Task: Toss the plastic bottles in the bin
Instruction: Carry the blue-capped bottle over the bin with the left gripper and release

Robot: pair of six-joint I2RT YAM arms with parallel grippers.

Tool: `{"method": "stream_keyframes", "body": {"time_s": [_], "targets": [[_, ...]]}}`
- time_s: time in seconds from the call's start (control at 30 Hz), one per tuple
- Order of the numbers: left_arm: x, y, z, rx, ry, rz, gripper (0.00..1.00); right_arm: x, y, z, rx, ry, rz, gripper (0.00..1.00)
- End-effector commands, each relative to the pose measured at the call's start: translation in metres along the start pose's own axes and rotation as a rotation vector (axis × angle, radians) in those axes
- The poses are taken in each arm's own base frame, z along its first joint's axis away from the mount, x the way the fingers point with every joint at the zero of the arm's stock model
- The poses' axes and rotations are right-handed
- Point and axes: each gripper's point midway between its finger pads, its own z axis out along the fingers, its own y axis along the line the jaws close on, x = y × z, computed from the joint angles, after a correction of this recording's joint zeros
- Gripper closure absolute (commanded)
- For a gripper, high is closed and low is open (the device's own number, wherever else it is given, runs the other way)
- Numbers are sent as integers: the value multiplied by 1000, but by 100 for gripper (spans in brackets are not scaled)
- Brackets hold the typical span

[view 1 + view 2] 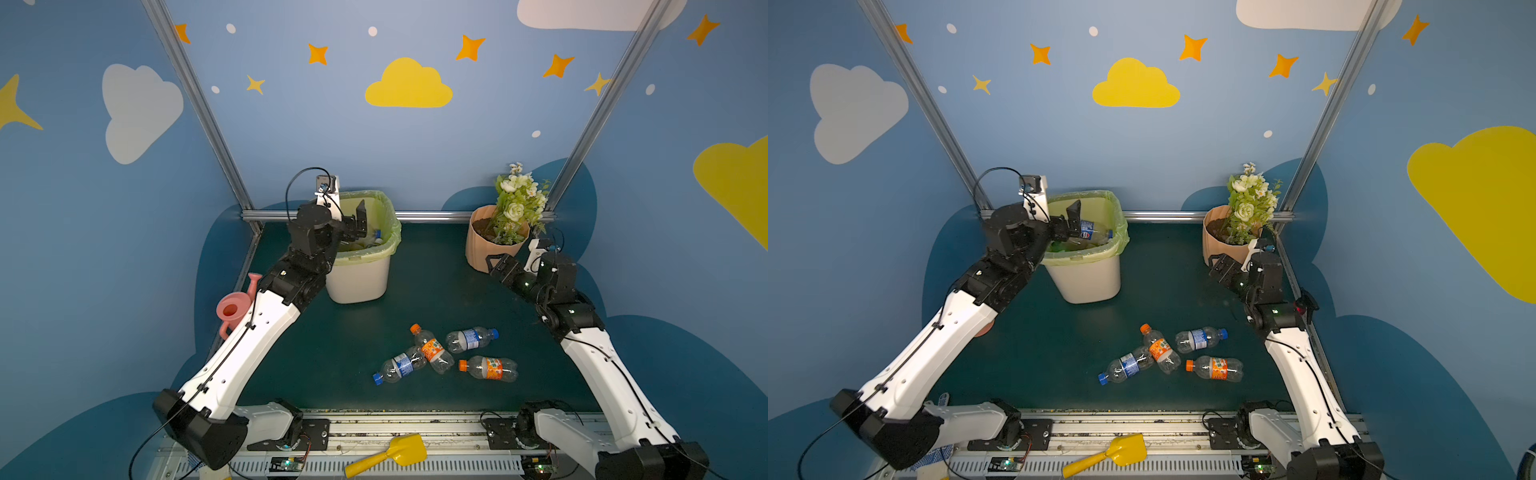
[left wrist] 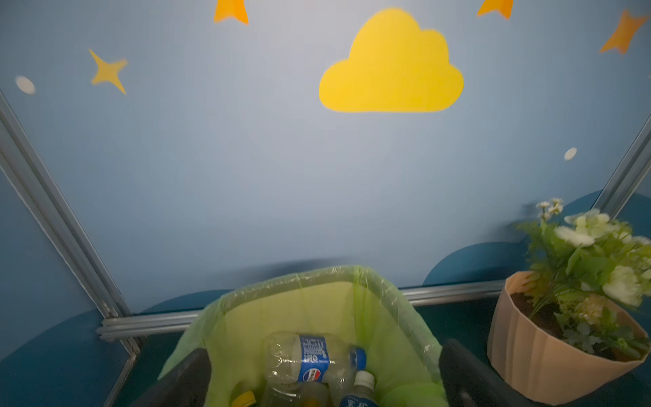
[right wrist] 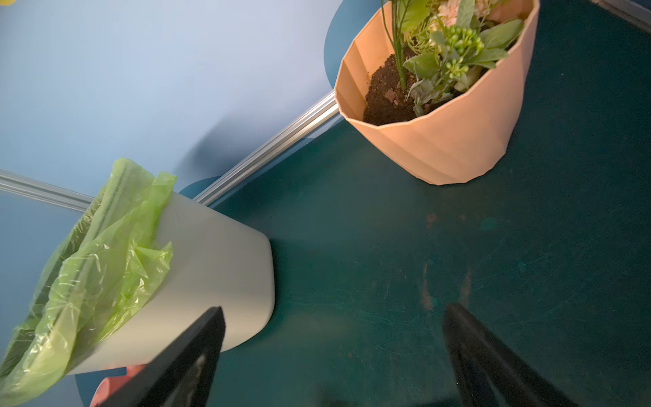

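— Where's the blue-label bottle [image 2: 313,357]?
— Lying in the bin [image 2: 352,278], just under my left gripper [image 2: 324,349]; jaws wide apart, holding nothing. Four other bottles [image 1: 432,351] lie on the mat [image 1: 353,353], well away.

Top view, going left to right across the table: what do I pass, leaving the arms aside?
In a top view: watering can → bin → flower pot. The loose bottles and the shovel overlap these sideways, so they are left out.
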Motion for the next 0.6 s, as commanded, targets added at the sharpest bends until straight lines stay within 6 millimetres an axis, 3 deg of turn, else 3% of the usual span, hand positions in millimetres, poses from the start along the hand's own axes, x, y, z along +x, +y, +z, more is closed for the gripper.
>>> {"method": "stream_keyframes", "body": {"time_s": [0.0, 0.07, 0.17, 0.37, 0.57], "targets": [[-91, 15, -59, 29, -252, -44, 0, 2, -7, -5, 18, -6, 1, 4], [-94, 16, -71, 51, -273, -44, 0, 4, -9, -4, 21, 1, 11, 4], [-82, 19, -80, 59, -273, -50, 0, 5, -13, -3, 35, 5, 16, 4], [-43, 28, -83, 26, -191, -49, 0, 17, -32, -1, 119, 67, 62, 4], [2, 25, -84, 50, -82, -51, 0, 54, -60, 2, 217, 188, 166, 4]]}}
